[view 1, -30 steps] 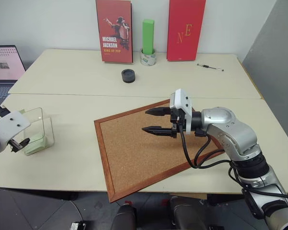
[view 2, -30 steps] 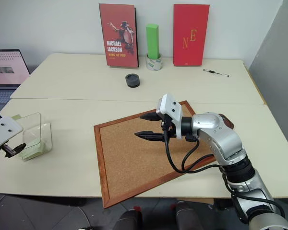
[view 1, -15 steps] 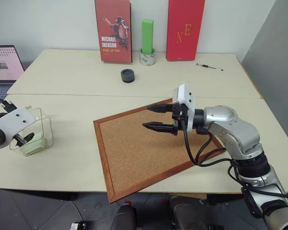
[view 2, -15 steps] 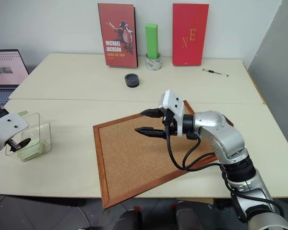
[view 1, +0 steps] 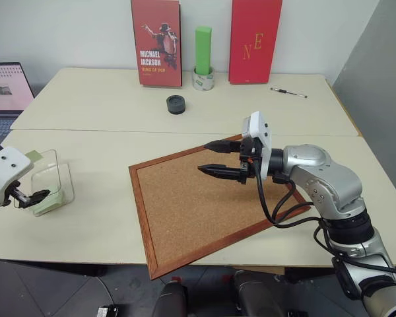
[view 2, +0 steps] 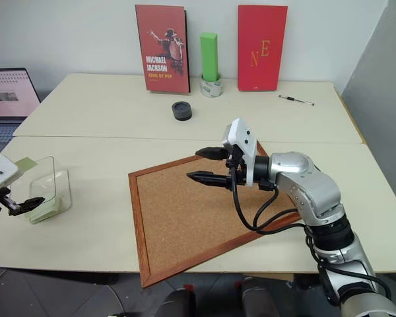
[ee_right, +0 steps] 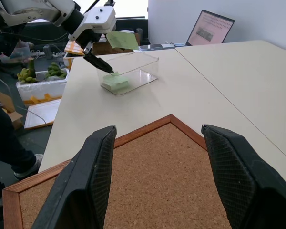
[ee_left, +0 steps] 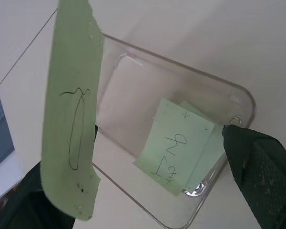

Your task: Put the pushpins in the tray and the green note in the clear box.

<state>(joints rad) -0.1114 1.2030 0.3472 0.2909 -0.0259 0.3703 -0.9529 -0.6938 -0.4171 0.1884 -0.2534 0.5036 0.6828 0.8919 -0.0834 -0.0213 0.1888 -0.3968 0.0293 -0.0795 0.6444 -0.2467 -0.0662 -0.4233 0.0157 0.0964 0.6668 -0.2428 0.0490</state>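
Observation:
My left gripper [view 1: 39, 174] stands open over the clear box [view 1: 58, 173] at the table's left edge. A pale-green note [ee_left: 74, 119] with pen marks clings to one of its fingers, hanging above the box; it also shows as the note [ee_right: 121, 39] in the right wrist view. More green slips [ee_left: 181, 148] lie flat in the box. My right gripper [view 1: 202, 158] hovers open over the corkboard [view 1: 191, 211], pointing left, with nothing between its fingers. The pushpins and the tray are hidden from view.
At the back stand two red boards [view 1: 157, 43] [view 1: 255, 41] and a bright green block [view 1: 203, 49] in a tape roll. A black round object [view 1: 176, 104] and a pen [view 1: 289, 92] lie on the far table. A laptop [view 1: 6, 89] is at the left.
The left wrist has rolled above the box, its lower finger dipping toward the slips and drawing back. The note stays stuck to the finger. The right gripper has barely moved.

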